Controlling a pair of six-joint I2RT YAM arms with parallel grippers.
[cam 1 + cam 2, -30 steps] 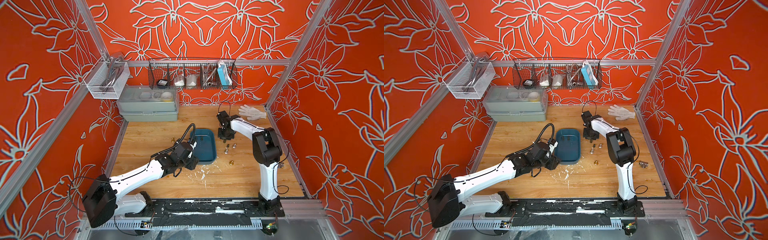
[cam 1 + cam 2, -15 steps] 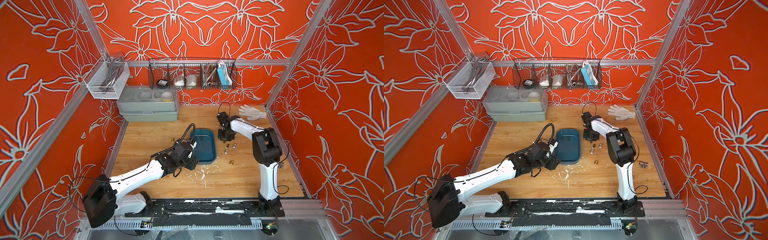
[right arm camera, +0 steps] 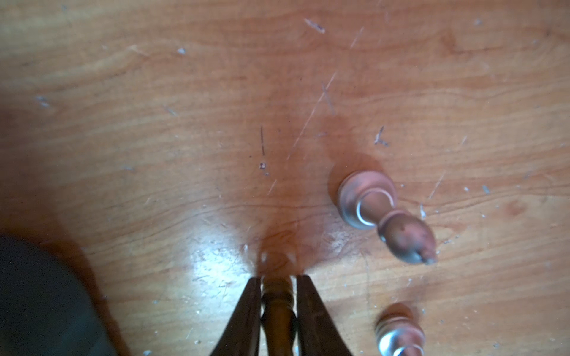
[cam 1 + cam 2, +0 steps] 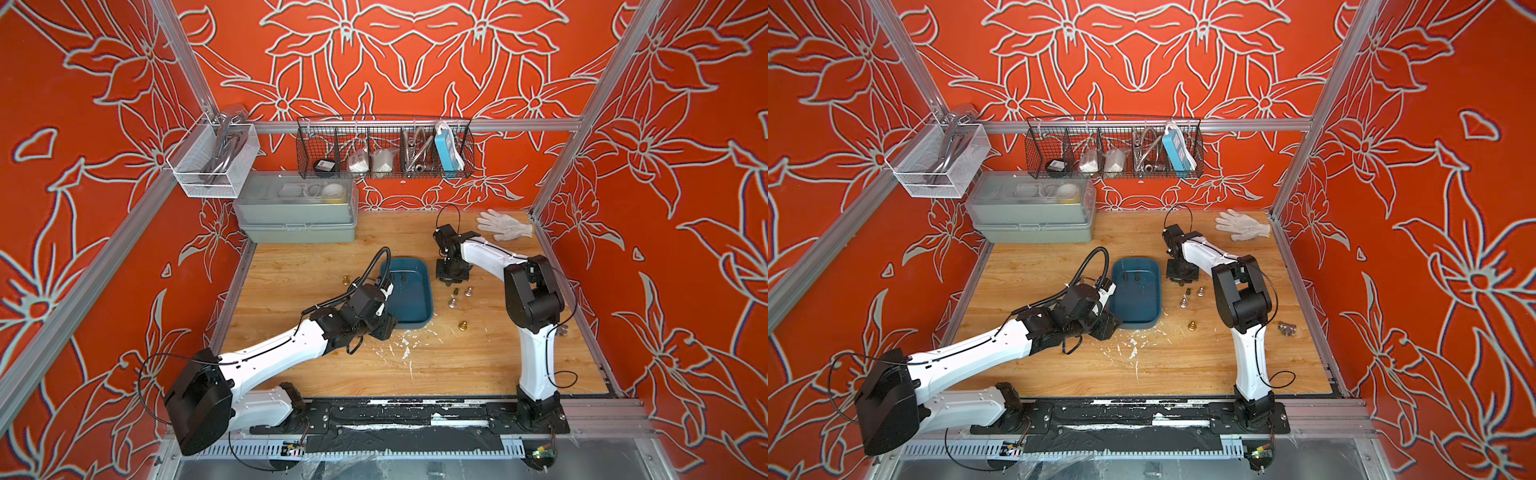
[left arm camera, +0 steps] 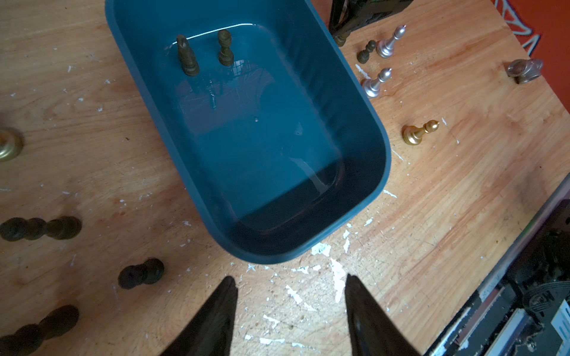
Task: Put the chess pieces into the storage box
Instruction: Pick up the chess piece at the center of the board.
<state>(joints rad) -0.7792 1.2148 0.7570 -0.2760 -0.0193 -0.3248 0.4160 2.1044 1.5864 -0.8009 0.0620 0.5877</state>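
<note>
Enclosure with orange-red walls [image 4: 415, 62] printed in pale floral outlines and framed by aluminium rails [image 4: 519, 124]. The wooden bench [image 4: 457, 365] is evenly lit and flecked with white scuffs. A black wire basket [image 4: 305, 149] and a white wire basket [image 4: 199, 183] hang from the rails. A grey-green lidded case [image 4: 297, 230] and a white glove [image 4: 503, 224] lie at the rear.

Storage box [image 4: 411, 305] sat mid table [image 4: 457, 365], w/ two chess pieces [image 5: 187, 57] upright in its far end. Right of it stood a trio [image 4: 453, 302], a fourth piece [image 4: 461, 326] nearer the front. A lone piece [image 4: 345, 279] stood to its left, and three standing pieces [image 5: 140, 272] sat prob. off its near-left corner.
</note>
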